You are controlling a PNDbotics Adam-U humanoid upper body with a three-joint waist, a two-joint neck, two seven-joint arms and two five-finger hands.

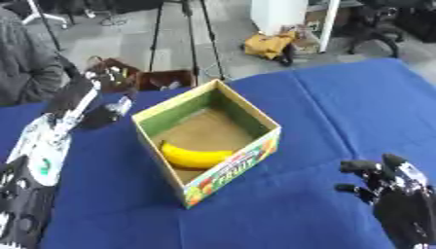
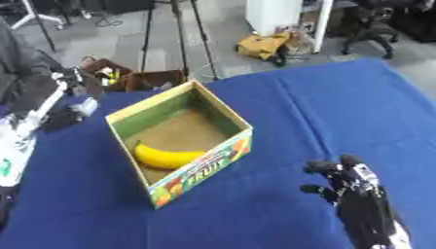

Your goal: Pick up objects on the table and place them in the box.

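Observation:
An open cardboard box [image 1: 248, 115] with green inner walls and a fruit print on its front stands on the blue table [image 1: 340, 107], left of the middle. A yellow banana [image 1: 194, 156] lies inside it against the near wall. My right hand [image 2: 351, 187] rests near the lower right corner, fingers up and relaxed, holding nothing, well to the right of the box. My left arm runs up the left edge; its hand [image 1: 100, 115] sits dark and blurred just left of the box's left corner.
The blue cloth reaches to the right and front of the box. Beyond the table's far edge are brown boxes [image 1: 140, 78] on the floor, tripod legs [image 1: 191, 44] and a yellow bag [image 1: 268, 44].

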